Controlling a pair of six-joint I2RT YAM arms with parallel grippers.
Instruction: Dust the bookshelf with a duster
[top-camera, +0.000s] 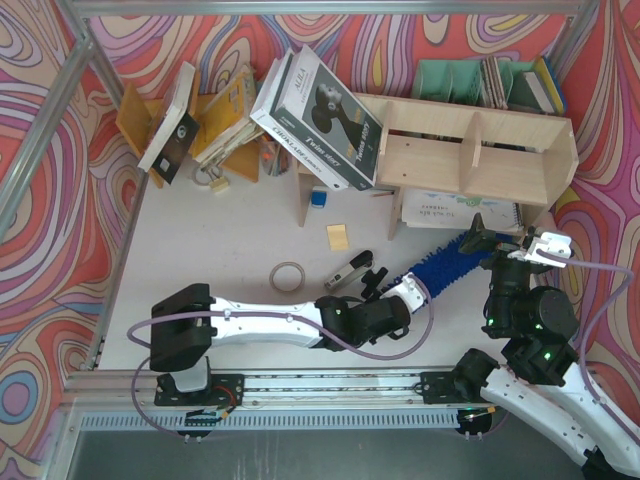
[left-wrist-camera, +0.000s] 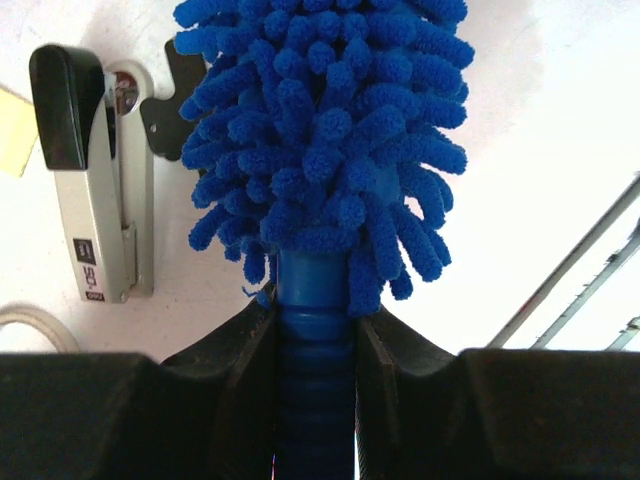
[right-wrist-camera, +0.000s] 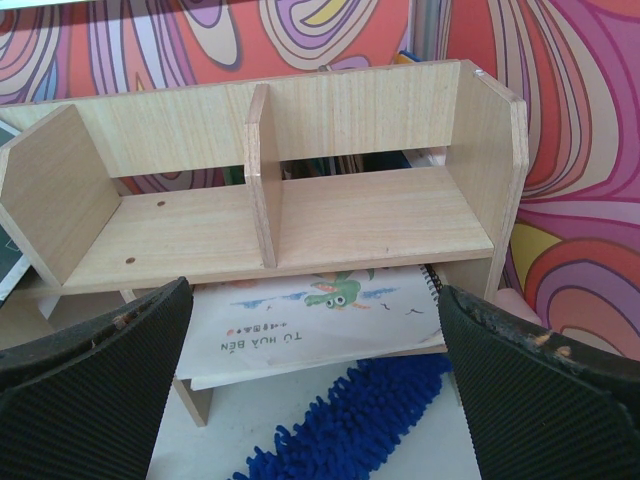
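The pale plywood bookshelf (top-camera: 470, 150) stands at the back right, and it fills the right wrist view (right-wrist-camera: 300, 210). The bright-blue fluffy duster (top-camera: 448, 260) is held slanted over the table, its tip under the shelf's lower edge. My left gripper (top-camera: 405, 295) is shut on the duster's ribbed blue handle (left-wrist-camera: 315, 340), with the fluffy head (left-wrist-camera: 320, 130) stretching away from it. My right gripper (top-camera: 510, 245) is open and empty, hovering just in front of the shelf's right half. Its wrist view shows the duster tip (right-wrist-camera: 350, 430) below and between its fingers.
A spiral notebook (right-wrist-camera: 320, 315) lies in the shelf's bottom compartment. A stapler (top-camera: 350, 270), tape roll (top-camera: 288, 276) and yellow note (top-camera: 338, 237) lie left of the duster. A big black-and-white book (top-camera: 320, 120) leans on the shelf's left end. An orange-brown rack (top-camera: 200, 120) stands far left.
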